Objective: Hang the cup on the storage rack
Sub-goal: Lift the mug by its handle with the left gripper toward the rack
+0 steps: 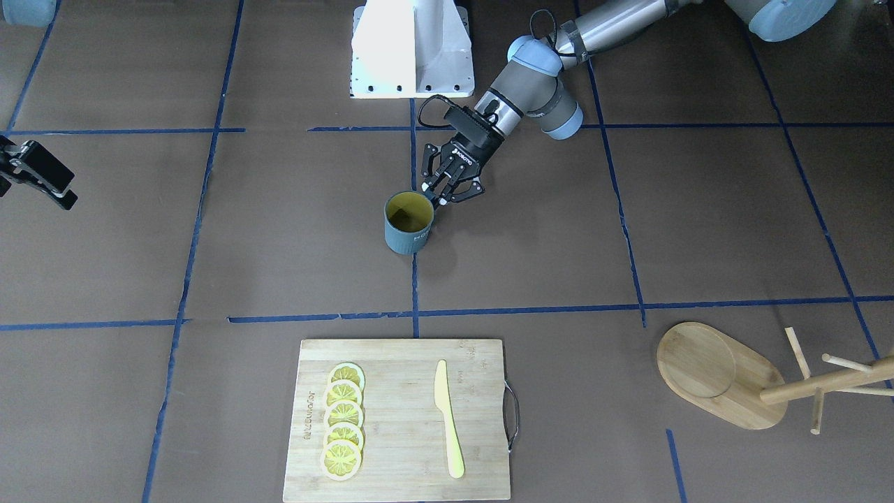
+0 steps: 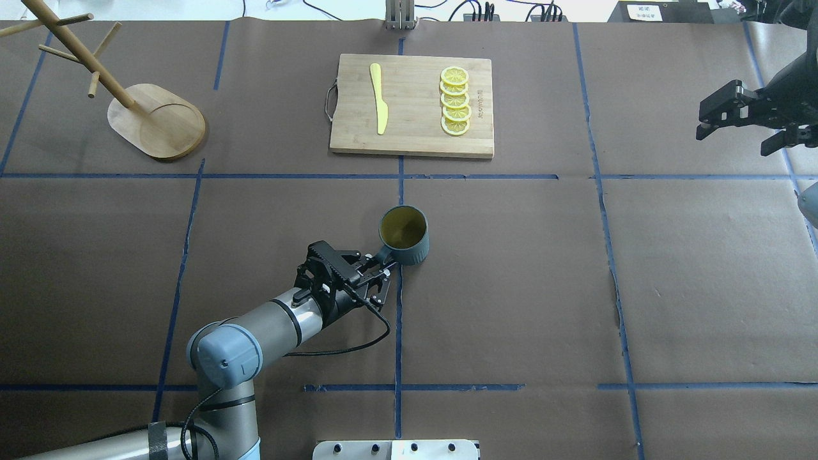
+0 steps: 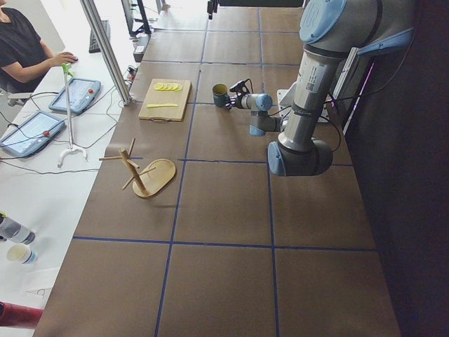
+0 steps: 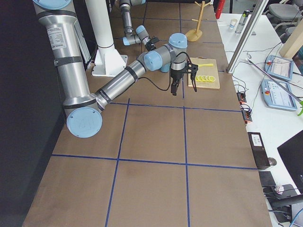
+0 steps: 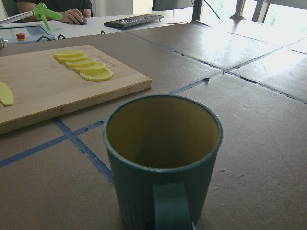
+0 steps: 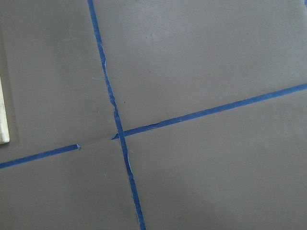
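The dark blue-grey ribbed cup (image 2: 404,236) with a yellow inside stands upright near the table's middle, also in the front view (image 1: 408,223) and close up in the left wrist view (image 5: 163,158). Its handle points back at my left gripper (image 2: 383,267), which is low at the table and shut on the handle (image 1: 441,198). The wooden storage rack (image 2: 156,121) stands at the far left corner, with its pegs bare (image 1: 719,374). My right gripper (image 2: 732,137) hangs open and empty at the far right, well away from both.
A rectangular cutting board (image 2: 412,128) with several lemon slices (image 2: 455,101) and a yellow knife (image 2: 379,97) lies at the far middle, beyond the cup. The robot's white base (image 1: 412,49) is at the near edge. Blue tape lines cross the brown tabletop.
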`<state>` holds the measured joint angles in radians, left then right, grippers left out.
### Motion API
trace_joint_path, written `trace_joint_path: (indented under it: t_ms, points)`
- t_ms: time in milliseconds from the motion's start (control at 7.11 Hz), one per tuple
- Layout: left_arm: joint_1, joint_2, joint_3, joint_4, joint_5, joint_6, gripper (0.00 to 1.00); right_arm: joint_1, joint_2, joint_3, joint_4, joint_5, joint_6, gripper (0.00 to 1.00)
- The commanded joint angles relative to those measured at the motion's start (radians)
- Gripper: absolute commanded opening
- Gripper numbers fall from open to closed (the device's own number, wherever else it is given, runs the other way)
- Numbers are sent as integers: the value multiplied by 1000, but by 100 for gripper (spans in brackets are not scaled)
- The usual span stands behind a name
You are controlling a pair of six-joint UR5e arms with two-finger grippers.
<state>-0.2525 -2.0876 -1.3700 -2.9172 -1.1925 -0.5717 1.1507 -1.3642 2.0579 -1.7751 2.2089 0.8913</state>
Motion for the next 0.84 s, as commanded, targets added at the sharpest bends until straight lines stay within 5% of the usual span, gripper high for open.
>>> trace_joint_path:
  t_ms: [0, 422, 704]
  points:
    - [-43, -2, -33, 0, -15, -2, 4, 4, -1, 5, 0, 0, 0, 99]
    - [-170, -9, -107, 47, -160, -23, 0, 41, -61, 25, -1, 11, -68, 99]
    - [-265, -6, -109, 43, -236, -290, 0, 69, -84, 25, 0, 11, -120, 99]
